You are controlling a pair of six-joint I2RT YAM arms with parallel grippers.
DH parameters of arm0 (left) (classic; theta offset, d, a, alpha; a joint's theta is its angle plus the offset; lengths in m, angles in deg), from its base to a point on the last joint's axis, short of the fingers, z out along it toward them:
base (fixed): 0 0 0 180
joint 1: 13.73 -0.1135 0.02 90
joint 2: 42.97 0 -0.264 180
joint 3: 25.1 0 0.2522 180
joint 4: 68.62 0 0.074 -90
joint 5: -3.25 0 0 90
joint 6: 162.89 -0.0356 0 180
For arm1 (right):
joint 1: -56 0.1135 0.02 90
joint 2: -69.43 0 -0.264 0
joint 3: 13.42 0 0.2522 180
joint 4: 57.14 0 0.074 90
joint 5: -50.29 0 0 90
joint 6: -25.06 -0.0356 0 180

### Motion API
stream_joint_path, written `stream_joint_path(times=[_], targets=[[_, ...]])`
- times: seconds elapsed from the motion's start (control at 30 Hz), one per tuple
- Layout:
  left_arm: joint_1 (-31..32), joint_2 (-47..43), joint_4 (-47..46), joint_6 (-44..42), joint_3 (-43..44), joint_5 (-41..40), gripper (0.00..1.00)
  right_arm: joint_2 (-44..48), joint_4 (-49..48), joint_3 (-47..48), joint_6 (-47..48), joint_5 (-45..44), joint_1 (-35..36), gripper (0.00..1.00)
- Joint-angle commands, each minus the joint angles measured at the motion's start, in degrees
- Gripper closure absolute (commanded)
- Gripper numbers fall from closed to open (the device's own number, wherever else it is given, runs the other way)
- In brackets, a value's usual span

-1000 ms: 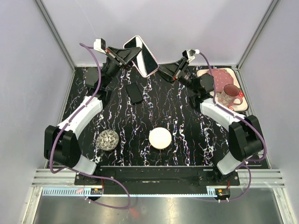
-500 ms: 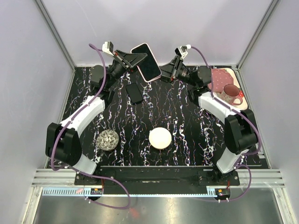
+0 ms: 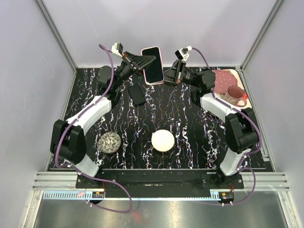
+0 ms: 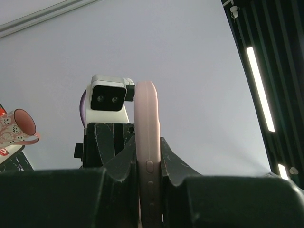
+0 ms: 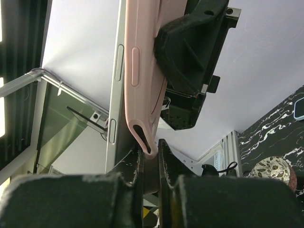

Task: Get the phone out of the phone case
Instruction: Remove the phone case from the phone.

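Careful: your left tool (image 4: 148,151) clamps the phone case (image 5: 142,57) aloft over the desk's (image 3: 190,123) far edge while your right tool (image 5: 149,151) pinches its peeled corner, so a jerk could drop the phone (image 3: 153,64).

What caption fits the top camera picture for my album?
Left end effector and right end effector pinch the pink-cased phone above the marbled table.

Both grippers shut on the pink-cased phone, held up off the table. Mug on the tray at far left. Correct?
Not quite. The mug stands on the tray at the far right, beside the right arm, as the top view shows. The rest holds: the left gripper and right gripper are both shut on the pink-cased phone, held up off the table.
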State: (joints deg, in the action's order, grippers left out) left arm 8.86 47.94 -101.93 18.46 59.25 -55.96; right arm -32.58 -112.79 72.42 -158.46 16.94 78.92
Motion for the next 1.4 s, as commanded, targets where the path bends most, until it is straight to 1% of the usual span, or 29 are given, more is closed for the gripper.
stream_joint_path(times=[0.0,0.1,0.17,0.2,0.23,0.3,0.33,0.37,0.43,0.47,0.5,0.57,0.63,0.67,0.7,0.77,0.8,0.83,0.87,0.93,0.97,1.0,1.03,1.07,1.1,1.13,1.23,1.3,1.37], targets=[[9.84,-0.91,-8.66,2.52,4.47,14.74,1.00,-0.38,11.64,-2.19,-1.16,-3.81,2.05,1.00],[9.84,-1.26,-6.37,0.50,4.03,15.09,0.98,2.34,17.26,-5.62,2.44,-6.36,-0.15,1.00],[9.84,-1.44,-4.62,-0.91,3.33,15.18,0.87,4.71,20.61,-7.73,4.65,-8.12,-1.90,1.00],[9.84,-1.62,-3.91,-1.35,3.16,15.27,0.75,5.68,24.37,-8.26,7.18,-8.74,-2.35,1.00],[9.84,-1.62,-3.21,-2.48,2.89,15.36,0.70,7.34,26.41,-9.05,8.51,-9.79,-2.96,1.00],[9.75,-1.79,0.03,-3.89,2.36,15.27,0.53,9.02,29.23,-9.75,11.58,-10.67,-4.36,1.00],[9.58,-2.23,2.31,-7.55,2.28,15.27,0.34,10.16,29.15,-10.72,11.77,-10.94,-4.89,1.00],[9.32,-2.75,9.99,-10.29,2.80,14.92,0.25,10.69,29.15,-11.07,12.04,-10.94,-5.25,1.00],[8.44,-3.37,18.20,-18.52,3.06,13.52,0.08,12.36,33.09,-11.34,14.93,-11.37,-6.48,1.00],[8.00,-3.98,23.81,-20.58,2.98,12.64,0.06,13.06,35.37,-11.25,16.59,-11.73,-6.74,1.00],[7.56,-4.16,25.69,-23.04,2.80,12.28,0.03,13.77,40.79,-10.90,20.35,-12.25,-7.09,1.00],[5.89,-4.86,27.11,-23.67,1.23,12.28,0.01,15.70,45.83,-10.46,25.89,-14.18,-7.36,1.00],[3.79,-5.48,27.29,-23.76,0.17,12.54,0.01,17.19,53.73,-9.06,29.86,-16.81,-7.62,1.00],[3.08,-5.92,27.90,-24.02,-0.62,12.63,0.01,17.72,56.72,-8.36,34.32,-17.96,-7.71,1.00],[2.38,-6.71,28.78,-25.24,-0.89,12.55,0.01,18.17,62.41,-6.87,36.63,-19.10,-7.71,1.00],[0.62,-7.50,33.50,-27.44,-0.63,11.50,0.01,19.31,67.62,-5.72,43.46,-24.28,-7.80,1.00],[0.27,-8.03,35.88,-30.24,-0.28,10.71,0.01,19.57,74.17,-3.98,46.03,-26.39,-7.80,1.00],[-0.26,-8.38,38.34,-31.66,0.25,9.65,0.01,19.58,77.29,-3.09,48.75,-31.28,-7.80,1.00],[-0.26,-8.56,42.72,-32.98,1.12,7.73,0.01,19.40,80.10,-2.12,53.65,-33.68,-7.71,1.00],[-0.44,-9.08,45.47,-35.44,1.31,5.96,0.01,18.96,87.40,0.34,58.07,-40.86,-7.71,1.00],[-0.53,-9.26,46.88,-35.97,1.05,4.73,0.01,18.44,89.86,1.57,62.88,-43.43,-7.19,1.00],[-0.62,-9.35,46.89,-36.15,0.70,4.46,0.01,17.56,96.06,4.71,65.45,-46.59,-6.49,1.00],[-0.79,-9.26,46.89,-36.24,0.43,4.20,0.01,15.73,99.00,6.48,68.00,-54.28,-5.44,1.00],[-0.88,-9.18,46.89,-36.42,0.08,3.76,0.01,14.40,101.90,7.98,72.29,-58.71,-4.47,1.00],[-0.88,-8.91,46.89,-36.51,-0.01,3.58,0.01,13.09,106.19,10.43,73.99,-62.14,-2.37,1.00],[-0.71,-8.39,48.29,-36.59,-0.10,3.23,0.01,10.55,108.15,11.41,75.22,-66.62,-1.65,1.00],[-0.71,-7.42,48.56,-36.33,-0.54,2.79,0.01,6.24,112.12,13.18,77.78,-71.65,1.33,1.00],[-0.53,-7.16,48.56,-36.42,-1.41,2.44,0.01,4.03,113.61,13.88,78.84,-73.25,3.26,1.00],[-0.53,-7.24,48.82,-36.68,-2.20,1.83,0.01,0.60,114.92,14.58,79.89,-72.38,3.89,1.00]])
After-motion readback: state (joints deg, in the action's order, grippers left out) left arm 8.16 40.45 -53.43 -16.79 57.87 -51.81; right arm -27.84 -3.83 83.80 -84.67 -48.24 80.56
